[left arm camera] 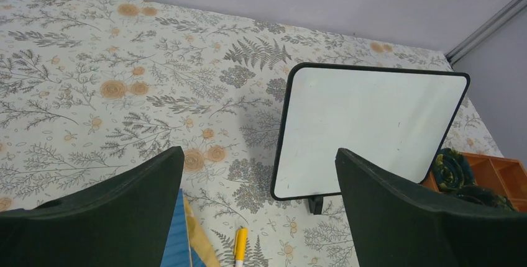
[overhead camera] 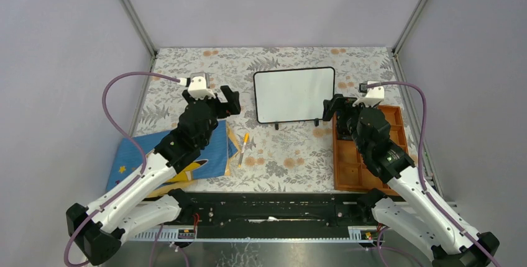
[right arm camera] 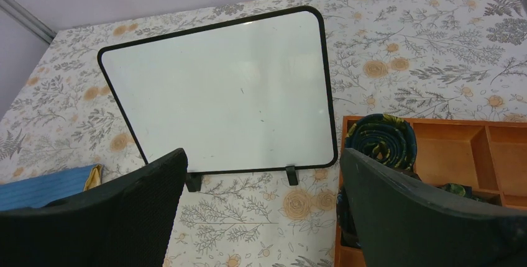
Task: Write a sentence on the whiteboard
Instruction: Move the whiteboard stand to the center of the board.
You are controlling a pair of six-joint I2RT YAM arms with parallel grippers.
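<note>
The whiteboard (overhead camera: 294,95) is standing at the far middle of the flower-patterned table (overhead camera: 292,149). It is propping itself on small black feet (right arm camera: 291,174) and leaning back a little. It is a small white rectangle with a thin black frame and rounded corners. Its face is showing plain white, with only a few faint specks in the right wrist view.

The left end effector (overhead camera: 222,102) is hovering to the left of the board, clearly apart from it. Its jaws are standing wide and gripping nothing. Through the left wrist camera, the board (left arm camera: 373,130) is showing ahead and to the right, partly behind the right-hand finger (left arm camera: 422,217).

The right end effector (overhead camera: 339,108) is hanging just beside the board's lower right corner, over the far end of the orange tray (overhead camera: 348,161). It too is spread wide with nothing between its fingers. From the right wrist, the board (right arm camera: 224,93) is filling the gap between the fingers, beyond the tips.

So the board is sitting between the two end effectors, closer to the right one. Nearer the arms, a yellow marker (overhead camera: 244,149) is lying on the table beside the blue cloth (overhead camera: 186,155). A dark rolled cloth (right arm camera: 382,140) is sitting in the tray's far corner compartment.
</note>
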